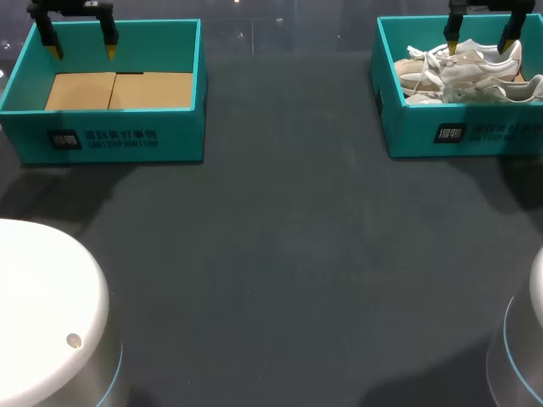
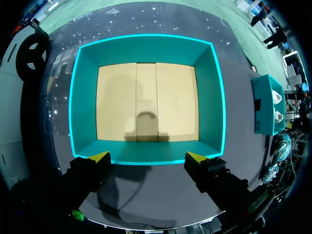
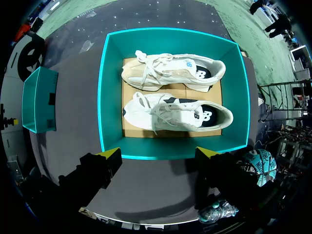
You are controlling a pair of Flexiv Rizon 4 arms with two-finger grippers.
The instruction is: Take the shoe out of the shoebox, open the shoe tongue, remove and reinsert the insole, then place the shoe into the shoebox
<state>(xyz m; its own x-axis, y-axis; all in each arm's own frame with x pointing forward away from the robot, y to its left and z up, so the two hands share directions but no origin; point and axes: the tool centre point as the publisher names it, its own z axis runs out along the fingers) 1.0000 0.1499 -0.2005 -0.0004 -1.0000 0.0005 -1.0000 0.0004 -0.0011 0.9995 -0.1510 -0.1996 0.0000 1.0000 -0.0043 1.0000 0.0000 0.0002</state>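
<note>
Dark bench (image 1: 280, 254), teal box (image 1: 127, 140) far left, teal shoebox (image 1: 458, 136) far right with white shoes (image 3: 178, 113) side by side inside. Spread wide: left hand (image 2: 147, 158) and right hand (image 3: 159, 155), each above its own box.

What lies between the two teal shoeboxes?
Only bare dark table, per the head view, between the empty left shoebox and the right shoebox holding shoes.

A white sneaker (image 3: 178, 113) and a beige sneaker (image 3: 173, 73) lie side by side, soles down, toes pointing the same way, inside the open teal shoebox (image 3: 111, 97)
</note>
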